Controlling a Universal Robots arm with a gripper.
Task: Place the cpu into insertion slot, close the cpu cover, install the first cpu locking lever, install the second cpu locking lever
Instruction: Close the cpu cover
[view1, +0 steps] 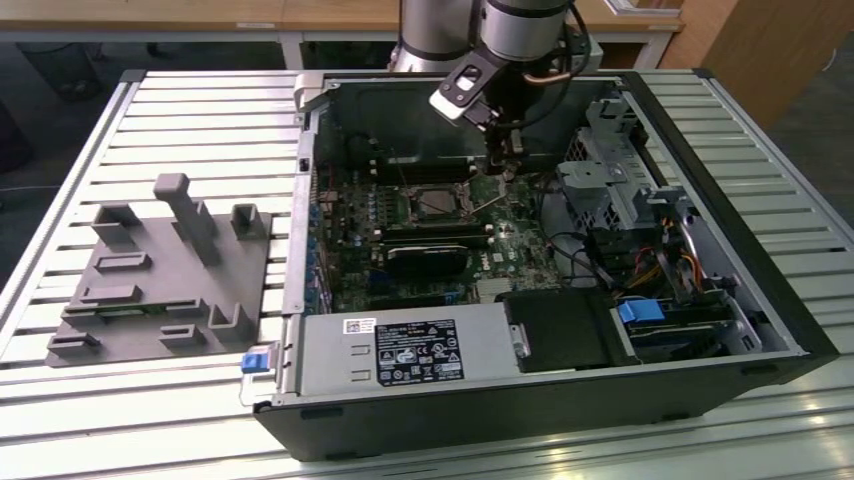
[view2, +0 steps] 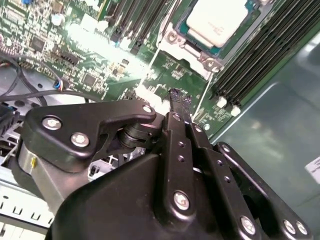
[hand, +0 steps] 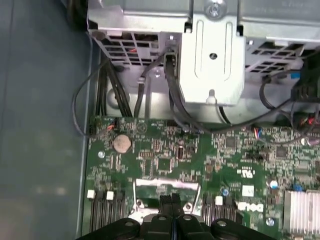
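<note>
The cpu (view2: 217, 19), with its pale metal top, lies in the insertion slot (view1: 438, 204) on the green motherboard. The silvery cpu cover (view2: 186, 46) lies flat around it, and its edge (hand: 167, 185) is seen just past my fingertips in the first wrist view. My gripper (view1: 501, 170) hangs inside the case beside the slot, on the exterior view's right of it. Its black fingertips (view2: 179, 100) are pressed together with nothing between them, a little above the board. A thin wire locking lever (view2: 200, 102) slants up right next to the tips.
The open computer case (view1: 781, 300) lies on a slatted table. A metal drive cage (view1: 607, 185) and cables stand close on the exterior view's right of my gripper. Long black memory slots (view2: 260, 55) flank the socket. A grey fixture block (view1: 160, 270) sits outside the case.
</note>
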